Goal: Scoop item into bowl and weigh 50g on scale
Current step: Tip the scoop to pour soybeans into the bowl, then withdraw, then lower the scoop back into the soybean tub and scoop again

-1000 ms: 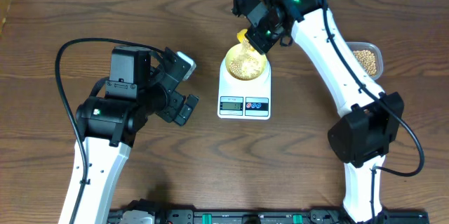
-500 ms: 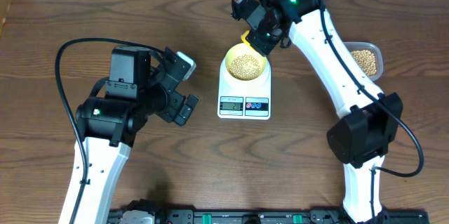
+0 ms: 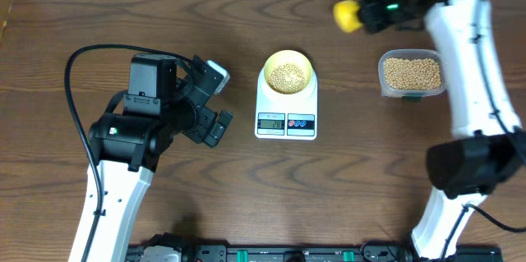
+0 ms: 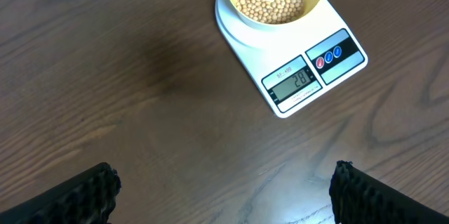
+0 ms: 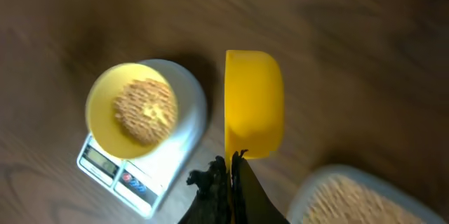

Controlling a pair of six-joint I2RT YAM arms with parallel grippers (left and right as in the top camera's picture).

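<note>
— Since a second ago the right hand (image 3: 380,9) has swung off the small round pale-yellow bowl (image 3: 269,66), carrying the yellow plastic measuring scoop (image 3: 347,16) back towards the clear rounded plastic tub (image 3: 384,73). Nothing else has shifted.
— Where are the beans?
— A mound of small round tan beans (image 3: 287,75) lies in that bowl. It stands on the white rounded-rectangular digital scale (image 3: 285,124), well clear of the right hand and ahead of the left hand (image 3: 219,102). More beans fill the tub, near the right hand.
— And the hands?
— Right one is clamped on the scoop's handle. Left one hangs over the counter (image 3: 123,16), fingers spread wide, holding nothing.
— How far along?
— The display (image 4: 295,82) looks like 28, so I judge it roughly halfway. More scoops are needed, then careful topping up to 50.
</note>
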